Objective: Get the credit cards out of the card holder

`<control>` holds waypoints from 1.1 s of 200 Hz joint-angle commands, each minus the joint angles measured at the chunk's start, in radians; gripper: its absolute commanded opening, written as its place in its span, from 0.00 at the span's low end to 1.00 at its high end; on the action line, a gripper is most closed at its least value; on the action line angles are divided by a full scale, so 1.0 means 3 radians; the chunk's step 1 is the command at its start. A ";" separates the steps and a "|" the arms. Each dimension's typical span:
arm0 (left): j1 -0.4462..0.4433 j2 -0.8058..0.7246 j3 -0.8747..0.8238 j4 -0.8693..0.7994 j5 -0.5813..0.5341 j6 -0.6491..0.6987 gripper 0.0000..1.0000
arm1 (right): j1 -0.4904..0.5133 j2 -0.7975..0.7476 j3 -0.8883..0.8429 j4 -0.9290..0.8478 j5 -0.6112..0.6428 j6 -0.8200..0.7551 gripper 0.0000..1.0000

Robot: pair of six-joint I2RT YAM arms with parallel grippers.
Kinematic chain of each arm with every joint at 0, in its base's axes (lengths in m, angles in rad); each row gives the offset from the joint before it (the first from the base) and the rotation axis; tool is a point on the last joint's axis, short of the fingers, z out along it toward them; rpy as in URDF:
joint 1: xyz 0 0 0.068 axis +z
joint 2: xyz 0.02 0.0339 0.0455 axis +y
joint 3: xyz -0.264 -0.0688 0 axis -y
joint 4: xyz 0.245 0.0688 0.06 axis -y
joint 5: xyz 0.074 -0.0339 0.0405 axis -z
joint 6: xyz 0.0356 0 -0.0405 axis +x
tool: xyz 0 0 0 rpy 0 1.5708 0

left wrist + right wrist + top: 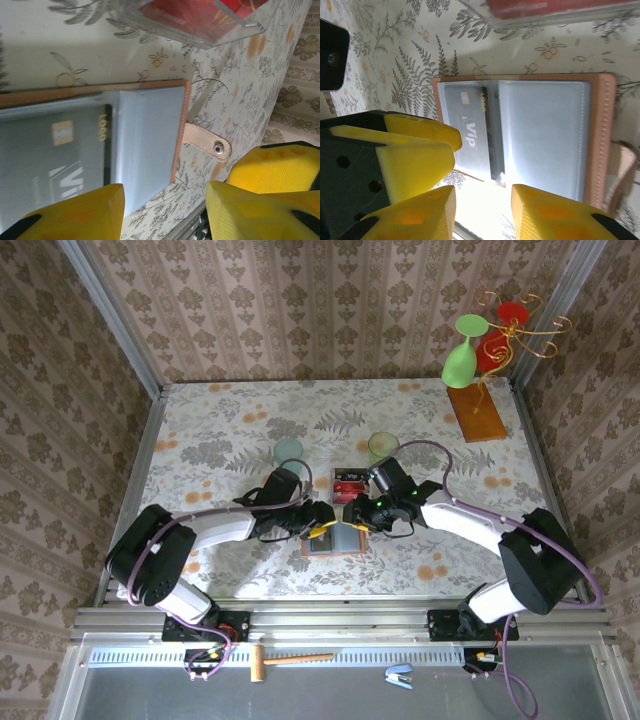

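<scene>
The card holder [338,540] lies open and flat on the floral table, tan leather rim with grey-blue pockets [147,130] [545,135]. A dark credit card marked "VIP" [470,127] [55,150] sits inside one pocket. Red credit cards [348,483] lie in a clear tray [200,25] just beyond the holder. My left gripper [322,526] [165,212] is open at the holder's near edge, one yellow finger [75,215] over the pocket. My right gripper [358,516] [482,212] is open too, hovering at the near edge close to the dark card, with nothing between its fingers.
A teal cup [288,451] and a green cup [382,446] stand behind the arms. At the back right is a wire stand on an orange wooden base [476,412] with green and red glasses hanging. The holder's strap with a snap [207,142] sticks out sideways.
</scene>
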 commanded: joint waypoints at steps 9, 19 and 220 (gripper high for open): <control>0.0073 -0.0133 -0.0178 0.0051 -0.0020 0.0007 0.46 | 0.0117 0.0209 0.0182 0.0063 -0.0031 0.0057 0.33; 0.0089 -0.0145 -0.0228 0.0070 -0.0015 0.0007 0.44 | 0.0150 0.0278 0.0213 0.0077 -0.0029 0.0058 0.32; 0.0173 -0.0273 -0.0670 0.0226 -0.0052 -0.0023 0.23 | 0.0355 0.1085 0.0502 0.0264 -0.0115 0.0088 0.24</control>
